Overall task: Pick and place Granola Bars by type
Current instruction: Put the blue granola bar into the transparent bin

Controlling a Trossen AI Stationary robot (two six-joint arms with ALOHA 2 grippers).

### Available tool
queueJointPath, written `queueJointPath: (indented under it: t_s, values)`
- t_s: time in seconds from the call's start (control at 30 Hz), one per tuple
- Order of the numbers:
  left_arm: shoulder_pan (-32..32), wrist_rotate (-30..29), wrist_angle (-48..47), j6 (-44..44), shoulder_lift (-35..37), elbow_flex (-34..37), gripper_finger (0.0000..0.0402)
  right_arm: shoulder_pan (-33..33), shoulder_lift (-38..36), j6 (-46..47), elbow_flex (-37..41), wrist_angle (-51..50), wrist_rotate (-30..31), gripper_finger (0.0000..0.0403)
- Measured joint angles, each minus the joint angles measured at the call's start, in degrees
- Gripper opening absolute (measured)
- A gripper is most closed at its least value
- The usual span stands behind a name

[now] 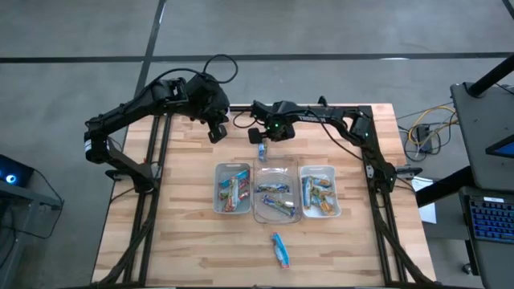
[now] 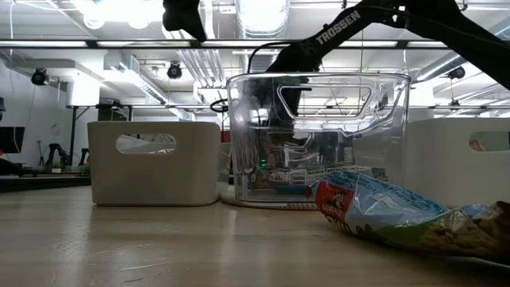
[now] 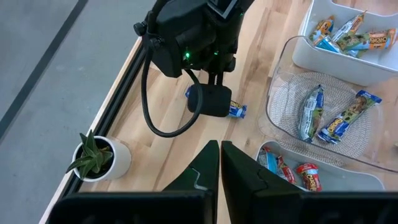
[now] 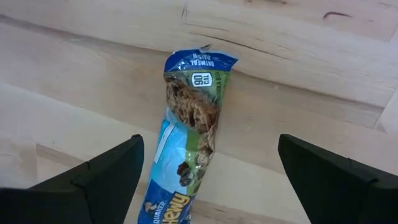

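Observation:
A blue granola bar (image 4: 189,143) lies flat on the wood at the table's far side, just beyond the clear tray (image 1: 275,193). My right gripper (image 4: 208,146) hangs over it, pointing steeply down and open, with a finger on each side of the bar and clear of it. The left wrist view shows the same bar (image 3: 236,111) partly hidden under that gripper (image 3: 208,99). My left gripper (image 3: 219,152) is shut and holds nothing, raised above the table's far left (image 1: 217,128). Another blue bar (image 1: 280,250) lies near the front edge.
Three trays stand in a row mid-table, each holding bars: a white one on the left (image 1: 233,189), the clear one in the middle, a white one on the right (image 1: 319,190). A small white pot with a green plant (image 3: 102,155) stands at the far edge.

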State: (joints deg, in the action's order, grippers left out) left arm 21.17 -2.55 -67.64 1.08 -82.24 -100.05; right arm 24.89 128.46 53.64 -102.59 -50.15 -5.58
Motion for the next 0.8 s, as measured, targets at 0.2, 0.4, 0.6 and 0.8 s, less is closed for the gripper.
queueJointPath:
  t_s: [0.2, 0.4, 0.6, 0.8]
  values:
    - [0.0, 0.0, 0.0, 0.0, 0.0, 0.0, 0.0000, -0.7, 0.0, 0.6, 0.0, 0.0, 1.0, 0.0356]
    - [0.0, 0.0, 0.0, -0.2, 0.0, 0.0, 0.0000, -1.3, 0.0, 1.9, -0.5, -0.9, 1.3, 0.0356]
    - [0.0, 0.0, 0.0, -0.7, 0.0, 0.0, 0.0000, -1.3, 0.0, 1.4, -6.1, -4.7, 1.0, 0.0356]
    - [0.0, 0.0, -0.3, -0.7, 0.0, 0.0, 0.0000, -1.2, 0.0, -0.1, -12.4, -8.7, 1.2, 0.0356]
